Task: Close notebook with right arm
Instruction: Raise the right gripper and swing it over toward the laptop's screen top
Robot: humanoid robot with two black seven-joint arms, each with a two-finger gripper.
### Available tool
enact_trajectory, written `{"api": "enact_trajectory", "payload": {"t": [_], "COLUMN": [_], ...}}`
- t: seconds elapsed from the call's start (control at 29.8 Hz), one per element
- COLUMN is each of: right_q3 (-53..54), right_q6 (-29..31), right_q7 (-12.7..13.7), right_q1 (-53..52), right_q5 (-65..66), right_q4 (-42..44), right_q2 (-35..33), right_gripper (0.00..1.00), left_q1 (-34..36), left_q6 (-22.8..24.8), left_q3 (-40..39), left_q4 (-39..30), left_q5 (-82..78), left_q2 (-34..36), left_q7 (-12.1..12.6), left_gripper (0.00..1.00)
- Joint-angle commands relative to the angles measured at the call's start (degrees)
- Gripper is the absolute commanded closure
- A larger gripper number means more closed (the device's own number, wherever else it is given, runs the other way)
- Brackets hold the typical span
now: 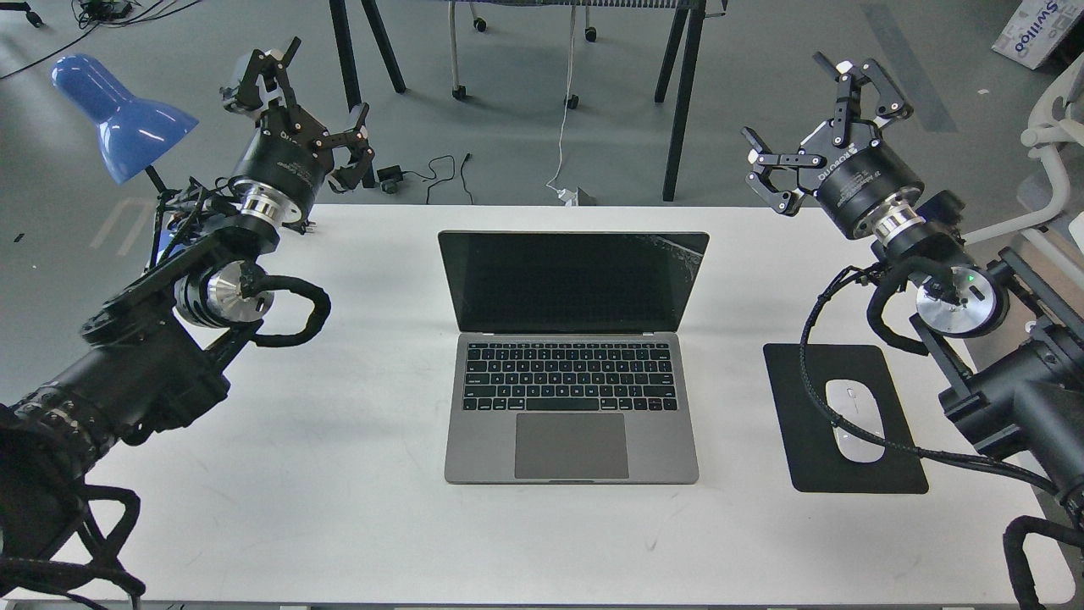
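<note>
The notebook (572, 385) lies open in the middle of the white table (364, 525), its black screen upright at the back and its keys and trackpad facing me. My right arm comes in from the right edge; its gripper (809, 119) hangs open in the air above the table's far right corner, well to the right of the screen and apart from it. At the far left corner my left gripper (326, 89) is raised and open too. Neither holds anything.
A black mouse pad (898, 474) with a white mouse (855, 420) lies right of the notebook, under my right arm's cables. A blue lamp (118, 114) stands at the far left. Table legs, cables and a chair are on the floor behind.
</note>
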State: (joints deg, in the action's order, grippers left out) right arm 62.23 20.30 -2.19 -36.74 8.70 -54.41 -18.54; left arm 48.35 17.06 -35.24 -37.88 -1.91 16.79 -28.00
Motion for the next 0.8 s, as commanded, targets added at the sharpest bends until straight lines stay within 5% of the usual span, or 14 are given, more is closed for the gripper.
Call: {"api": "enact_trajectory", "payload": {"t": [0.0,0.34,0.77], "right_q3": [-0.09,-3.33,-28.65], "right_q6": [0.0,-3.86,-7.91], "right_q7": [0.08,0.6,1.31], "right_q1": [0.0,-2.19,-19.68], "right_q5": [0.0,0.26,0.35], "right_q4": [0.0,0.18,7.56], "right_q2": [0.0,-0.18,-0.27], "right_gripper": [0.0,0.0,0.0], "left_q1": [-0.01,-0.01,-0.01], "left_q6": [-0.18,-0.27,-0.18], "left_q3": [0.0,0.0,-0.18], "left_q4": [0.0,0.0,0.0], "left_q5": [-0.2,-0.03,0.15], "left_q2": [0.0,0.0,0.0], "left_q7": [0.0,0.0,0.0], "left_gripper": [0.0,0.0,0.0]}}
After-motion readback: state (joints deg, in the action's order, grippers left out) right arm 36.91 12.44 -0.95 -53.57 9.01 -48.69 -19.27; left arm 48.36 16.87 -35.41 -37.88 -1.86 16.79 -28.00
